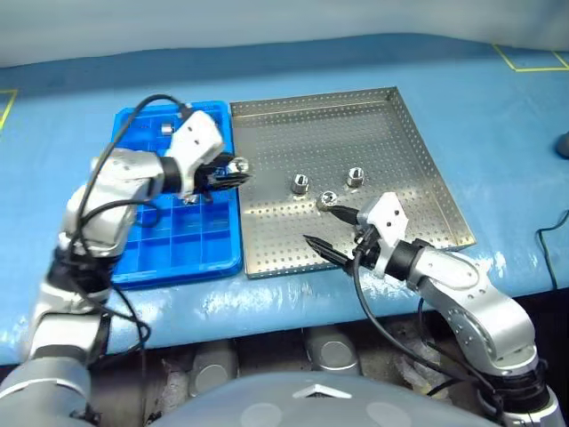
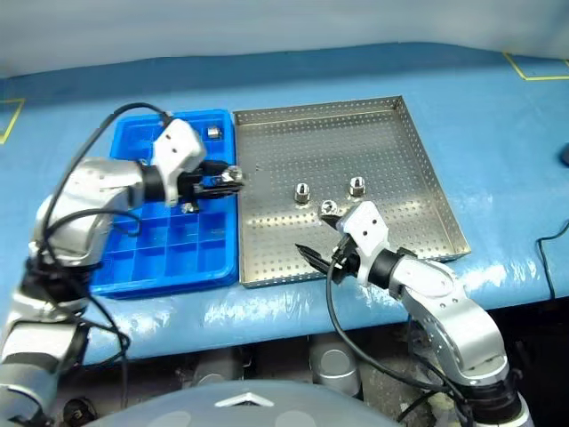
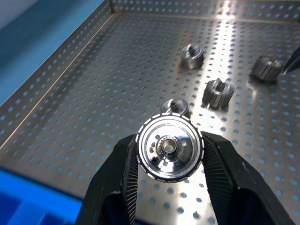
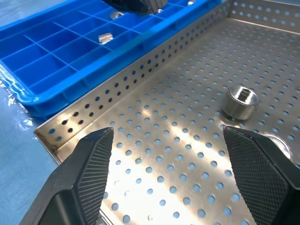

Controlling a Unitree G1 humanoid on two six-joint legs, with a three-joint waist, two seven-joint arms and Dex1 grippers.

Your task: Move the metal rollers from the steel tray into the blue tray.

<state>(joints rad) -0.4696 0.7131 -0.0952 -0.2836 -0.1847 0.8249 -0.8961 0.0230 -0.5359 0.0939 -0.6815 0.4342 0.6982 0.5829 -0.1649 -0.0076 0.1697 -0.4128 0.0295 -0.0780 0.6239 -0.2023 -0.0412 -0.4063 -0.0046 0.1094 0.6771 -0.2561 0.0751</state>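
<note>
My left gripper [image 1: 233,169] is shut on one shiny metal roller [image 3: 168,146], held in the air over the seam between the blue tray [image 1: 178,271] and the steel tray [image 1: 391,142]. Three metal rollers [image 1: 300,183] [image 1: 356,175] [image 1: 327,198] lie near the middle of the steel tray's perforated floor. My right gripper [image 1: 331,229] stands open just in front of the nearest of them, which shows past its fingers [image 4: 240,101]. Another roller [image 1: 166,128] sits in a far compartment of the blue tray, and one more [image 4: 105,37] lies in a compartment near the left gripper.
Both trays lie side by side on a blue-covered table [image 1: 498,116], blue tray on the left. Yellow tape lines [image 1: 533,62] mark the far right corner. A black cable [image 1: 547,240] hangs at the right edge.
</note>
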